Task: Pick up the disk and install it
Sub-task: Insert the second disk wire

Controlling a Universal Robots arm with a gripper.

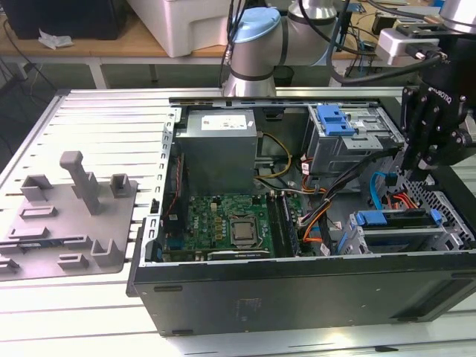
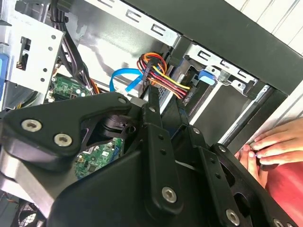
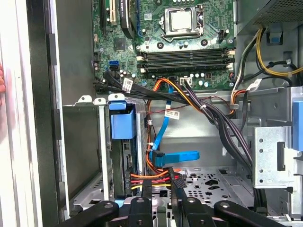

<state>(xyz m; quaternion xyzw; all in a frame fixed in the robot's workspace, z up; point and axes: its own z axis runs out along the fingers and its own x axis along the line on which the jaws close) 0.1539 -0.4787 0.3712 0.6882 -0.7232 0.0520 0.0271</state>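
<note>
The open computer case (image 1: 297, 297) lies on its side on the tabletop (image 1: 97, 104) for access, the disk (image 1: 398, 219) sits slotted in its lower-right bay, and the claw (image 1: 428, 160) hovers above, grip state unclear.

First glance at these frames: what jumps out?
The open computer case lying on the slatted table, its green motherboard bare. The black gripper hangs over the drive bays at the exterior view's right, above the disk in its blue carrier. In the second wrist view, a person's hand rests by the case's edge.
</note>
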